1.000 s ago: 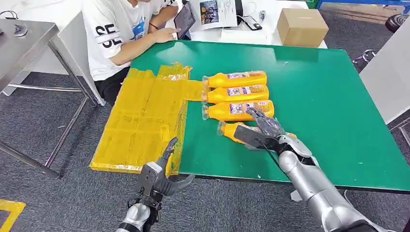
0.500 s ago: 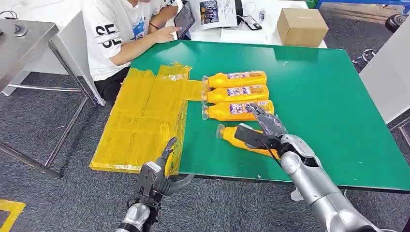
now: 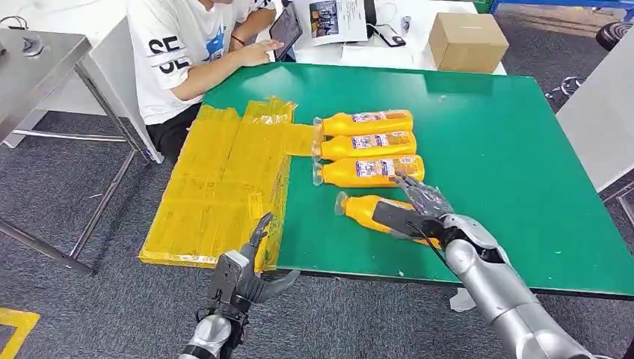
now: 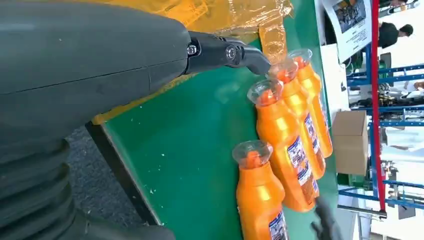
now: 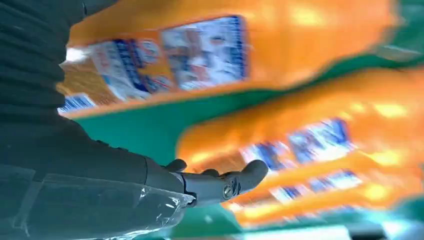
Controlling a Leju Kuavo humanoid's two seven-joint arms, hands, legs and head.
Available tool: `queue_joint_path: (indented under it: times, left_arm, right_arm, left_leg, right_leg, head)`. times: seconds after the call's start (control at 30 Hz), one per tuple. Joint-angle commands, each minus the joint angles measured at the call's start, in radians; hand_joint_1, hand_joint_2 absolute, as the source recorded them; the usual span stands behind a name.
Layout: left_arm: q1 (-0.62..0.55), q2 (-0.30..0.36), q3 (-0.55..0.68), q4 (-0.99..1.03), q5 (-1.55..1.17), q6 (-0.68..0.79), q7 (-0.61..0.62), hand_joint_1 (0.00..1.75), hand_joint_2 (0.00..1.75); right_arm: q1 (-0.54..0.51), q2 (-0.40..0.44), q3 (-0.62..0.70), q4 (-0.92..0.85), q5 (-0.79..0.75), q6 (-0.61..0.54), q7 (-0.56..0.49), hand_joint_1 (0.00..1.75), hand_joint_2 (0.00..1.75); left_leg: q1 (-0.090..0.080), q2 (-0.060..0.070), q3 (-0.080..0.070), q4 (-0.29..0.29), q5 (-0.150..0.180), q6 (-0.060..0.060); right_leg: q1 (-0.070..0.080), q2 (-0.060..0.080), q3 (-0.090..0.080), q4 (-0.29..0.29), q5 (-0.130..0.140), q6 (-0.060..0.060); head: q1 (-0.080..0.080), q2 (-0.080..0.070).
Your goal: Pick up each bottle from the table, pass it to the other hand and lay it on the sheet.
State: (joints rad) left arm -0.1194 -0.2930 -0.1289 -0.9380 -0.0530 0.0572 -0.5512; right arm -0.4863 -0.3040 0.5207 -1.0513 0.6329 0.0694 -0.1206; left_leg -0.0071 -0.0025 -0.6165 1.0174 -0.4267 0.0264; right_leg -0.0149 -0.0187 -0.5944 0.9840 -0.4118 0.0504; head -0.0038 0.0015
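- Right hand (image 3: 416, 207) open above nearest orange plastic bottle (image 3: 371, 212), close to green table's (image 3: 508, 149) front edge.
- Left hand (image 3: 243, 271) spread, holding nothing.
- Likely rigid, smooth, slippery; best gripped mid-body.

You are in a lab or test workshop: your green worktop (image 3: 486, 149) stands on grey carpet (image 3: 90, 299), with a steel bench (image 3: 37, 60) to one side, a cardboard box (image 3: 467, 41) and printed sheet (image 3: 333, 19) on a white desk behind, a seated person (image 3: 187, 52) using a tablet (image 3: 285, 30), and blue metal racking (image 4: 375, 100) beyond
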Motion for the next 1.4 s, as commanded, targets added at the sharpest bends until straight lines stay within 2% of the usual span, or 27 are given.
queue_joint_path:
  times: [0.03,0.33,0.77,0.8,1.17,1.2,1.23,1.27,1.3,1.4]
  left_arm:
    - [-0.017,0.019,0.025,0.063,-0.001,-0.005,-0.002,0.0,1.75]
    - [-0.012,0.02,0.03,0.054,-0.006,-0.004,0.001,0.0,1.75]
    - [-0.016,0.019,0.027,0.061,-0.01,-0.002,0.005,0.0,1.75]
    - [-0.017,0.018,0.025,0.062,-0.011,-0.002,0.005,0.0,1.75]
    - [-0.018,0.017,0.024,0.065,-0.011,0.0,0.005,0.0,1.75]
    - [-0.018,0.017,0.024,0.066,-0.011,0.0,0.005,0.0,1.75]
    - [-0.018,0.017,0.024,0.067,-0.011,-0.001,0.005,0.0,1.75]
    - [-0.018,0.016,0.024,0.067,-0.011,-0.002,0.005,0.0,1.75]
    - [-0.018,0.014,0.021,0.068,-0.011,-0.004,0.006,0.0,1.75]
    - [-0.017,0.013,0.019,0.068,-0.011,-0.003,0.005,0.0,1.75]
  right_arm:
    - [0.093,-0.099,-0.012,-0.054,-0.019,0.03,0.048,0.0,1.75]
    - [0.152,-0.109,-0.051,-0.085,-0.003,0.034,0.075,0.0,1.75]
    - [0.142,-0.042,-0.077,-0.001,0.029,-0.004,0.077,0.0,1.75]
    - [0.141,-0.03,-0.081,0.007,0.034,-0.013,0.075,0.17,1.75]
    - [0.14,-0.024,-0.081,0.012,0.037,-0.016,0.074,0.17,1.75]
    - [0.139,-0.018,-0.09,0.016,0.041,-0.025,0.067,0.51,1.75]
    - [0.141,-0.007,-0.099,0.021,0.041,-0.03,0.066,1.38,1.75]
    - [0.142,-0.003,-0.099,0.022,0.044,-0.033,0.067,1.4,1.75]
    - [0.144,0.011,-0.107,0.033,0.046,-0.043,0.064,1.54,1.75]
    - [0.152,0.018,-0.11,0.035,0.046,-0.051,0.06,1.61,1.75]
  left_leg:
    - [0.001,-0.001,0.005,-0.001,-0.002,-0.002]
    - [0.001,0.0,0.004,-0.001,-0.001,-0.002]
    - [0.001,0.002,0.004,-0.001,-0.001,-0.002]
    - [0.002,0.002,0.006,-0.002,-0.002,-0.003]
    - [0.002,0.003,0.006,-0.002,-0.002,-0.003]
    - [0.001,0.003,0.005,-0.001,-0.001,-0.002]
    - [0.002,0.003,0.006,-0.002,-0.002,-0.003]
    - [0.001,0.003,0.005,-0.001,-0.001,-0.002]
    - [0.002,0.003,0.006,-0.002,-0.002,-0.003]
    - [0.001,0.003,0.004,-0.001,-0.001,-0.002]
  right_leg:
    - [0.001,0.0,0.005,-0.001,-0.002,-0.002]
    - [0.001,0.001,0.004,-0.002,-0.001,-0.002]
    - [0.001,0.003,0.003,-0.002,0.0,-0.002]
    - [0.001,0.003,0.005,-0.002,-0.001,-0.003]
    - [0.002,0.003,0.005,-0.003,-0.001,-0.003]
    - [0.001,0.003,0.004,-0.002,0.0,-0.002]
    - [0.001,0.004,0.005,-0.002,-0.001,-0.003]
    - [0.001,0.003,0.004,-0.002,0.0,-0.002]
    - [0.002,0.004,0.005,-0.003,-0.001,-0.003]
    - [0.001,0.003,0.004,-0.002,0.0,-0.002]
  head:
    - [0.0,0.0]
    - [0.0,0.0]
    - [0.0,0.0]
    - [0.0,0.0]
    - [0.0,0.0]
    - [0.0,0.0]
    - [0.0,0.0]
    - [0.0,0.0]
    - [0.0,0.0]
    - [0.0,0.0]
